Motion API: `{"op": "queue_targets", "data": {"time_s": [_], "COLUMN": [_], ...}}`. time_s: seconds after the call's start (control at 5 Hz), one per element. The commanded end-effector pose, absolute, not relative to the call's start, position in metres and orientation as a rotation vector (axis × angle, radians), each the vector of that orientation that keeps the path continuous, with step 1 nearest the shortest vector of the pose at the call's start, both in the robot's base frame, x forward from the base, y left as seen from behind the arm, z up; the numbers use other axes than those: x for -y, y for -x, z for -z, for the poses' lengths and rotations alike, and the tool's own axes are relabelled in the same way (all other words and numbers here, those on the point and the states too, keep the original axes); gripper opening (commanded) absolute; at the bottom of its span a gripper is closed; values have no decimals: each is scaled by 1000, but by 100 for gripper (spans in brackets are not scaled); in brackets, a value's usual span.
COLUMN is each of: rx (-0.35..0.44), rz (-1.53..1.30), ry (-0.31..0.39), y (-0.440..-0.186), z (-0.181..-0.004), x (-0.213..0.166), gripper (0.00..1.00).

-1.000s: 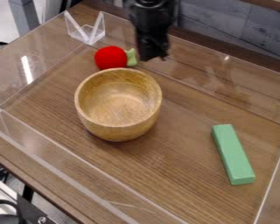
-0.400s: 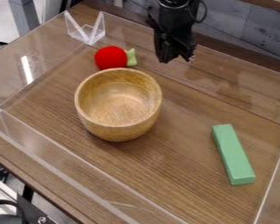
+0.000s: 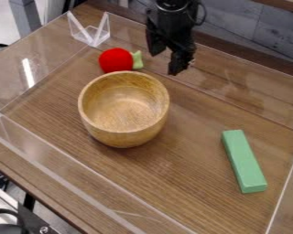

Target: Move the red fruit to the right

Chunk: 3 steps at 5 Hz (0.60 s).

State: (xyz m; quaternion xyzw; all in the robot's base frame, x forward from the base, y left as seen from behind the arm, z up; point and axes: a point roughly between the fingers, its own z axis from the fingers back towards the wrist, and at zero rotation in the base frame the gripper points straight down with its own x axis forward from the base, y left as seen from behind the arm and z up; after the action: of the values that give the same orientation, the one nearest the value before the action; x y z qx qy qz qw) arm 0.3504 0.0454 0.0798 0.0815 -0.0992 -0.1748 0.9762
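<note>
I had the wooden bowl as my landmark, sitting on the brown wooden table. The red fruit lay just beyond the bowl's far rim, a little toward the left of the view, with its pale-green leafy tip pointing to the right of the view. The fruit was outside the bowl, down on the wood.

My gripper hung beyond the bowl and toward the right of the view, beside the leafy tip and apart from the red body. Its jaws stood spread, with a gap between the dark fingers, and I saw nothing held in them. The fingertips were small and blurred from where I watched, so I could not tell whether they touched the wood.

A clear angular container stood farther beyond the bowl, past the fruit and toward the left of the view. The flat green block lay well apart from the bowl, off toward the right and nearer the camera.
</note>
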Motion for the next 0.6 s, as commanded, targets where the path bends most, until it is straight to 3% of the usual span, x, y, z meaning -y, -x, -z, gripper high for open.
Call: {"op": "queue_targets", "data": {"time_s": [0.0, 0.2, 0.4], "rx": [219, 204, 199], "rz": [308, 267, 275], "ry": [-181, -187, -186], "y": [-352, -351, -348], "z": [-88, -81, -86], "x": [-64, -76, -73], "gripper": [100, 100, 0]}}
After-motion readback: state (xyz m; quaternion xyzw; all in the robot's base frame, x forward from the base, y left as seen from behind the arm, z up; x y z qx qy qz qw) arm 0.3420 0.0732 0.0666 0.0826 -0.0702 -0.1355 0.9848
